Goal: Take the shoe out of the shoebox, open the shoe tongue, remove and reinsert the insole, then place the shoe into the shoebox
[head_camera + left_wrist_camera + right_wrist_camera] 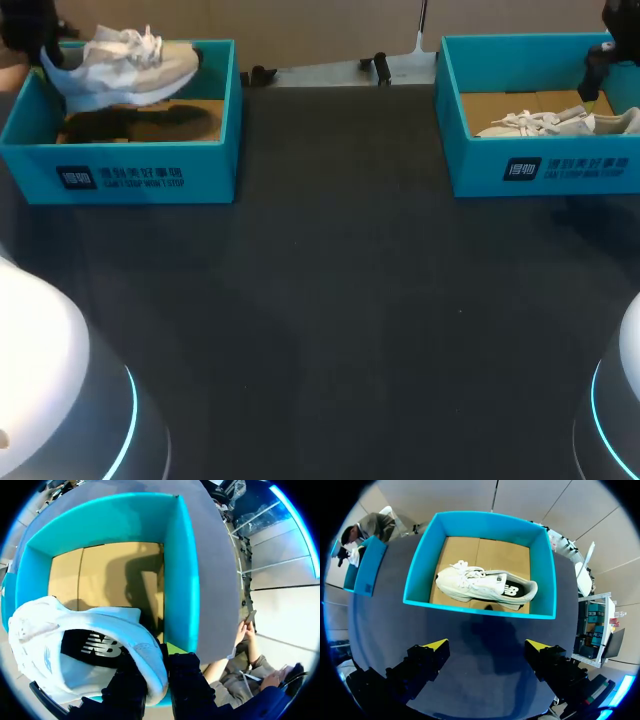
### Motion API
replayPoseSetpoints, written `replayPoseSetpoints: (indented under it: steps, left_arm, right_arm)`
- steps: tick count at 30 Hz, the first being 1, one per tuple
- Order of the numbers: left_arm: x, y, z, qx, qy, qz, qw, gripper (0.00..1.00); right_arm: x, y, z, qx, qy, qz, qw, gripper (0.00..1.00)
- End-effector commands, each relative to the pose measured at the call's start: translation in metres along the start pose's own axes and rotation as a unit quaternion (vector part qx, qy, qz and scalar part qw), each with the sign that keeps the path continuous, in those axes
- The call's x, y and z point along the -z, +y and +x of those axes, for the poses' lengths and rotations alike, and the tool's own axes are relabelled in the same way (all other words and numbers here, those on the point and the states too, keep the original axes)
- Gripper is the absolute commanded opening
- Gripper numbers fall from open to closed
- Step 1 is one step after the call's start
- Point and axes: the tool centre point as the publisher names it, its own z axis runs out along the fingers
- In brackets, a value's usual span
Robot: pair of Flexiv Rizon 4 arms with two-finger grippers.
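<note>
A white sneaker (125, 62) hangs above the left teal shoebox (120, 170), its shadow on the cardboard floor below. My left gripper (48, 52) holds it at the heel. In the left wrist view the dark fingers (131, 690) pinch the heel collar of the sneaker (75, 645) from both sides, over the left box (182, 580). A second white sneaker (555, 123) stands upright inside the right teal shoebox (545, 170). My right gripper (598, 75) hovers above that box's far right part. In the right wrist view it (487, 645) stands open, well clear of the second sneaker (485, 586).
The dark table top (330, 300) stretches between and in front of the two boxes. Along the far edge lie small dark clamps and a light strip (380, 68). My arms' white bases (40, 380) fill the near corners.
</note>
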Motion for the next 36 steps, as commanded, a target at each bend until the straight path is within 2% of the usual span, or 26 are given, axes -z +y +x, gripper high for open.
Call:
replayPoseSetpoints:
  steps: [1, 9, 21, 23, 36]
  left_arm:
    - [0.044, -0.025, 0.000, 0.012, -0.001, -0.019, 1.000, 0.00]
    - [0.080, -0.036, 0.000, 0.049, 0.010, -0.022, 0.999, 0.00]
    - [0.125, -0.045, 0.006, 0.055, -0.003, -0.033, 0.998, 0.00]
    - [0.134, -0.046, 0.007, 0.051, -0.024, -0.041, 0.998, 0.00]
    - [0.134, -0.046, 0.007, 0.051, -0.024, -0.041, 0.998, 0.00]
  right_arm:
    - [0.000, 0.000, 0.000, 0.000, 0.000, 0.000, 1.000, 1.00]
    - [0.000, 0.000, 0.000, 0.000, 0.000, 0.000, 1.000, 1.00]
    - [0.000, 0.000, 0.000, 0.000, 0.000, 0.000, 1.000, 1.00]
    - [0.000, 0.000, 0.000, 0.000, 0.000, 0.000, 1.000, 1.00]
    - [0.000, 0.000, 0.000, 0.000, 0.000, 0.000, 1.000, 1.00]
